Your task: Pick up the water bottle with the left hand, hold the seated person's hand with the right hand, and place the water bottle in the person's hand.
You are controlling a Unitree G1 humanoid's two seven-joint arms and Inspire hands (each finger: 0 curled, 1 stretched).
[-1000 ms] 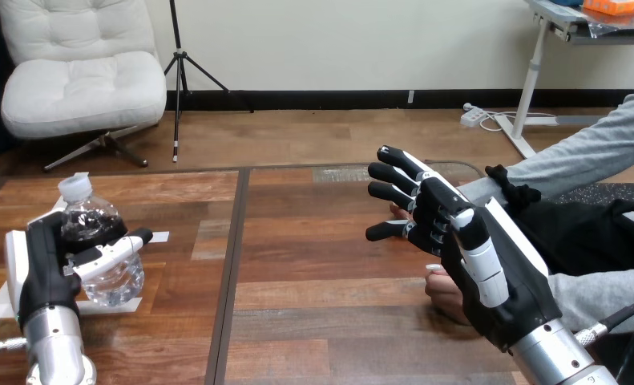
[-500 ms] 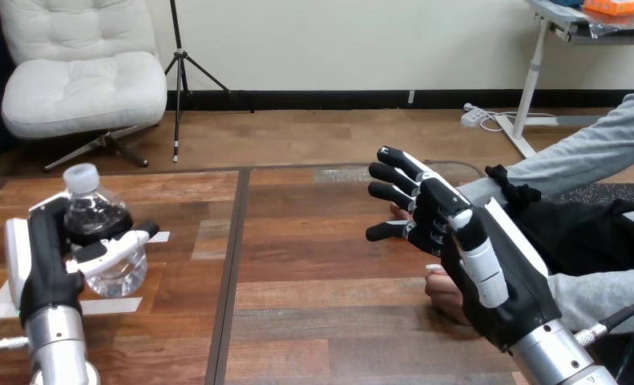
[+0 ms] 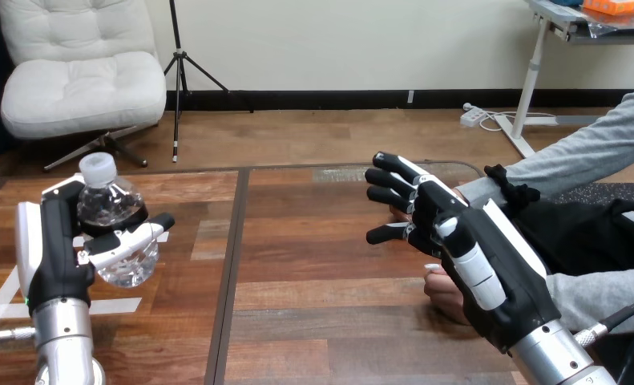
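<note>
The water bottle [image 3: 109, 200] has risen off the wooden table [image 3: 313, 265] over the past second and drifted a little toward the centre. It now hangs clear of the boards at the view's left, cap up and slightly tilted, clasped in the robot's left hand [image 3: 50, 257], whose fingers and thumb are wrapped round its body. Across the table, the right hand [image 3: 490, 273] has barely shifted. It hovers at the view's right with its fingers straight and spread, gripping nothing that can be seen. The person's hand [image 3: 448, 295] rests on the table just beneath and beside it. Whether the two touch cannot be told, and no finger is seen curled round it. A grey sleeve [image 3: 570, 160] reaches in behind the spread fingers. The pick-up looks done. Still to come, by this view, are taking hold of the person's hand, carrying the bottle across the wide gap between the hands, and setting it in the person's palm.
</note>
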